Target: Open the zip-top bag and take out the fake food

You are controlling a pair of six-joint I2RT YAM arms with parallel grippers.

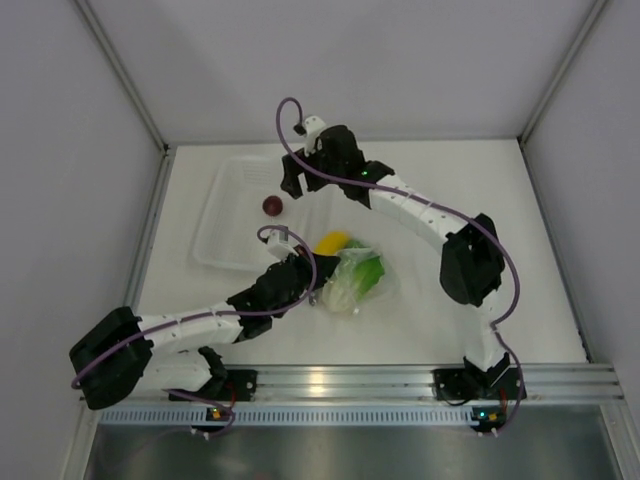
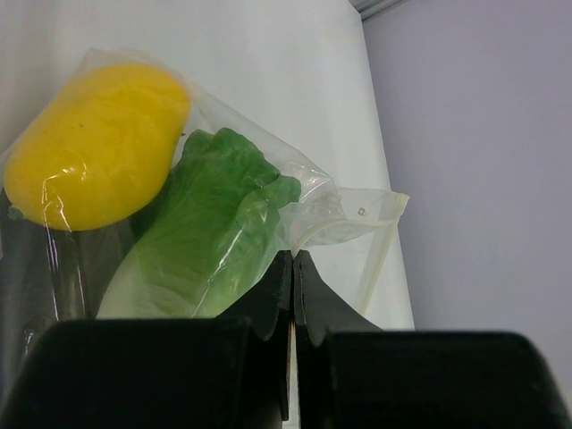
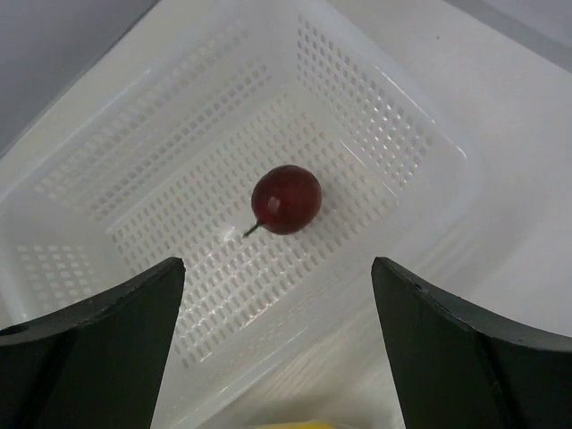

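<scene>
The left gripper (image 2: 292, 273) is clenched, its jaws pressed together on a fold of the zip-top bag (image 2: 356, 211), whose clear film runs straight down into the fingertips. The bag sits just ahead of that gripper, near the middle of the desk (image 1: 530, 210), a little toward the front edge.

Two pieces of fake food show inside the bag: one yellow piece (image 2: 94, 143) at the far left, and one green lettuce leaf (image 2: 210, 237) with a pale base, lying against it and closest to the jaws. A third piece, one dark red round fruit (image 3: 286, 198) with a short stem, lies alone on the floor of the one white perforated basket (image 3: 375, 116).

The right gripper (image 3: 277, 286) hangs released above that basket, its fingers spread wide, with the fruit below them and apart from both.

The basket stands at the rear left of the desk, close to the left wall. Its near right corner is just beside the bag's yellow end. Bare desk runs to the right of the bag up to the right arm, and in front of it to the rail.
</scene>
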